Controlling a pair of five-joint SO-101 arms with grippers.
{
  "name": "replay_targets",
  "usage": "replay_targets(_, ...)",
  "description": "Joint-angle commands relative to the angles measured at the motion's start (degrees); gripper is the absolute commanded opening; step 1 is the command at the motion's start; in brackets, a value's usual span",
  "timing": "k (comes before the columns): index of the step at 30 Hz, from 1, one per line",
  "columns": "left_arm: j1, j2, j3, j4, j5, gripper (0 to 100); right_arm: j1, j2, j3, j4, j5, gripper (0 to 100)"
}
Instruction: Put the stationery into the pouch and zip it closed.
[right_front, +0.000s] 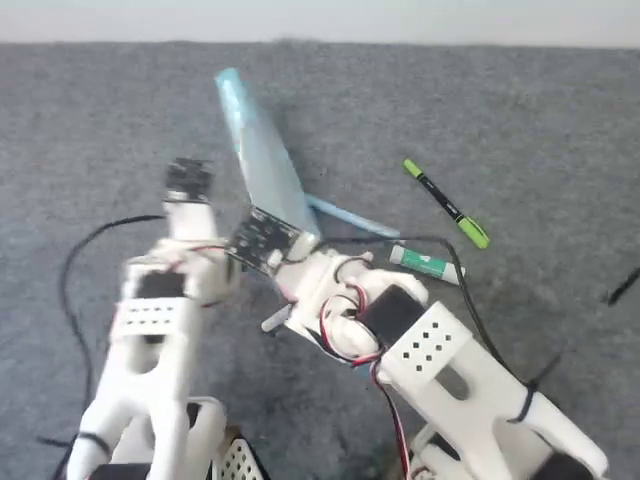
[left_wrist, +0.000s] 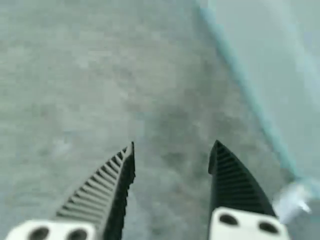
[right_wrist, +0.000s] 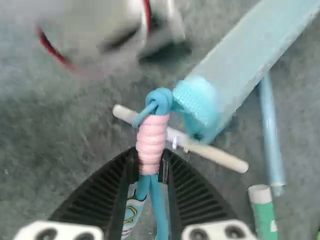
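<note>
Pouch (right_front: 262, 160) sits tilted, upper centre of high view. We see right gripper (right_wrist: 149, 155) clamped on its pink zipper pull (right_wrist: 150, 140). Left gripper (left_wrist: 174, 150) gapes wide, holding nothing, over carpet (left_wrist: 75, 75). Right of pouch lie 3 items: green marker (right_front: 447, 205), blue pen (right_front: 350, 217), green-white stick (right_front: 425, 263).

The pouch (right_front: 262, 165) lies slantwise on the mat (right_front: 520, 110), with the left gripper (left_wrist: 174, 147) just to its left over bare mat. At its near end the right gripper (right_wrist: 149, 152) clamps the pull (right_wrist: 151, 140), above a stick (right_wrist: 215, 156). To the pouch's right lie a pen (right_front: 350, 217), a glue stick (right_front: 425, 263) nearer, and a highlighter (right_front: 446, 203) farther right.
</note>
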Motion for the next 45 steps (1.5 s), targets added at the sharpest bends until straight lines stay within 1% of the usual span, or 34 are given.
replay_targets(1,-11.5,-0.5,-8.3,4.0,0.4,23,1.6,-3.1,3.1,-3.6,0.7,0.6)
replay_targets(3,-13.5,-0.5,-10.0,5.7,-2.1,23,1.6,-3.1,4.0,-4.5,0.4,0.6)
replay_targets(5,-13.4,-0.5,-10.9,7.8,-4.7,24,1.9,-3.1,4.0,-5.8,-1.4,0.6)
replay_targets(7,-13.5,-1.2,-12.0,9.8,-5.6,26,3.3,-3.1,3.9,-6.4,-3.3,0.6)
replay_targets(11,-12.7,-8.2,-11.9,14.7,-8.4,28,6.9,-3.2,3.8,-6.4,-3.9,0.6)
replay_targets(13,-9.1,-13.4,-9.7,17.1,-10.1,28,8.1,-3.2,3.3,-6.3,-3.9,0.6)
replay_targets(15,-3.2,-19.3,-6.7,19.9,-13.3,28,8.5,-3.2,2.1,-5.3,-3.9,0.6)
replay_targets(17,2.3,-25.9,-3.9,22.0,-14.9,28,8.4,-3.2,0.6,-3.0,-3.9,0.6)
replay_targets(21,9.1,-36.4,0.7,23.9,-16.8,28,8.1,-3.9,-1.1,0.0,-3.9,0.6)
replay_targets(24,12.8,-38.9,2.2,25.2,-16.9,30,8.0,-3.9,-1.2,0.5,-3.9,0.6)
replay_targets(29,17.1,-38.9,4.7,24.4,-17.9,31,8.0,-5.8,-2.3,2.8,-3.9,0.6)
replay_targets(34,17.1,-38.9,6.9,21.7,-18.5,31,8.0,-11.6,-2.8,6.4,-3.5,0.6)
replay_targets(38,16.7,-38.9,8.0,19.1,-18.2,31,5.7,-14.0,-2.8,8.6,-3.4,0.6)
replay_targets(41,14.1,-38.9,8.6,16.9,-18.1,31,3.9,-14.7,-2.8,9.4,-2.7,0.6)
replay_targets(45,9.8,-38.9,8.6,14.2,-15.6,31,3.9,-14.6,-2.5,9.4,-1.8,0.6)
